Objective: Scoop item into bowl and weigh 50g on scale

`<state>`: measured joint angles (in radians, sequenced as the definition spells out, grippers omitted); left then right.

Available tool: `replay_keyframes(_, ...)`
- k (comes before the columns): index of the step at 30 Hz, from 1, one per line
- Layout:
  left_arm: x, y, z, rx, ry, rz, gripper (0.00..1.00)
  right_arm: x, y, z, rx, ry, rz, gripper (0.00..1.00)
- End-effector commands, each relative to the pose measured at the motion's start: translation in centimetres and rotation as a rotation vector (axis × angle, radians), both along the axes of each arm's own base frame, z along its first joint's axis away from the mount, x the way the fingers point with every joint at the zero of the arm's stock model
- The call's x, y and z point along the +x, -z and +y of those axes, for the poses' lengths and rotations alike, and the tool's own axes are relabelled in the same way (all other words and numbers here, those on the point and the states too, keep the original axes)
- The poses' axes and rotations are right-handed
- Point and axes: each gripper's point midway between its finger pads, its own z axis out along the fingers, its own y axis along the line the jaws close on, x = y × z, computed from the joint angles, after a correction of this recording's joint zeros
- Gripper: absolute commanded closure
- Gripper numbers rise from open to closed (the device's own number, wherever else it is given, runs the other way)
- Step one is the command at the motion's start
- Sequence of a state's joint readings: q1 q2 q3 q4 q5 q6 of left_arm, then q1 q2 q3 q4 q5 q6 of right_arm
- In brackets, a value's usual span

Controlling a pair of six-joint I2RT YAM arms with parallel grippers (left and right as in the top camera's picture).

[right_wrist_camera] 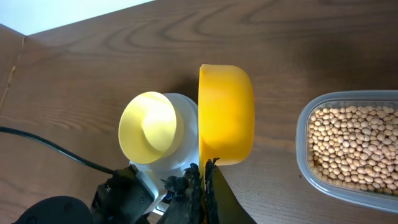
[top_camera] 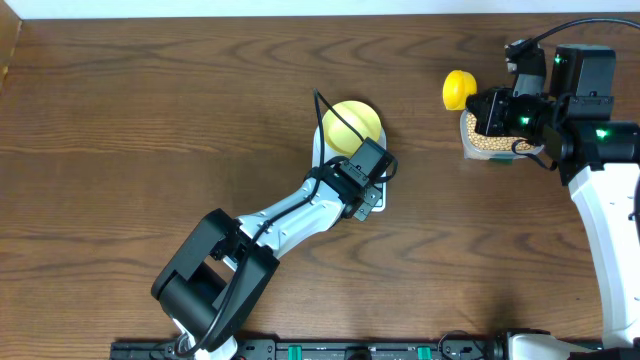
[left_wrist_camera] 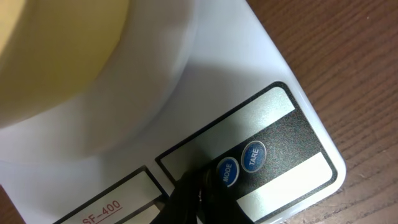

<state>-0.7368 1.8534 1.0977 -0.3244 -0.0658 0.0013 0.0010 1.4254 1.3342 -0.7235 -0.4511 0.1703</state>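
Pressing at the scale's buttons while the scoop waits beside the beans.

The left tool [left_wrist_camera: 200,193], fingers clenched together and carrying nothing, has its tip at the MODE button [left_wrist_camera: 226,171] on the front edge of the scale [left_wrist_camera: 239,68], likely to ready the reading before anything is poured. The bowl [right_wrist_camera: 148,127] sits empty on the scale's platform, placed so the added weight alone registers. The right tool [right_wrist_camera: 202,186] is clamped on the handle of the yellow scoop [right_wrist_camera: 227,112], held off the desk [top_camera: 150,120] just beside the clear tub [right_wrist_camera: 303,134], where all the beans [right_wrist_camera: 351,146] lie; none show in the scoop.
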Motion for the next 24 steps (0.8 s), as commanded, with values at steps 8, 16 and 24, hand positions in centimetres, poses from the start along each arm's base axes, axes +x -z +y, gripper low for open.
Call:
replay_keyframes(8,-0.3,1.2,0.9,0.05,-0.009,0.008,0.92,0.1,-1.2,-0.3,-0.015,-0.003,-0.037,0.99)
replay_keyframes(16,-0.7,3.0,1.3,0.078,-0.019,0.046,0.92,0.1,-1.2,-0.3,-0.015,-0.003,-0.038,0.99)
replay_keyframes(24,-0.8,3.3,1.4,0.083,-0.022,0.054,0.92,0.1,-1.1,-0.3,-0.016,-0.004,-0.035,0.99)
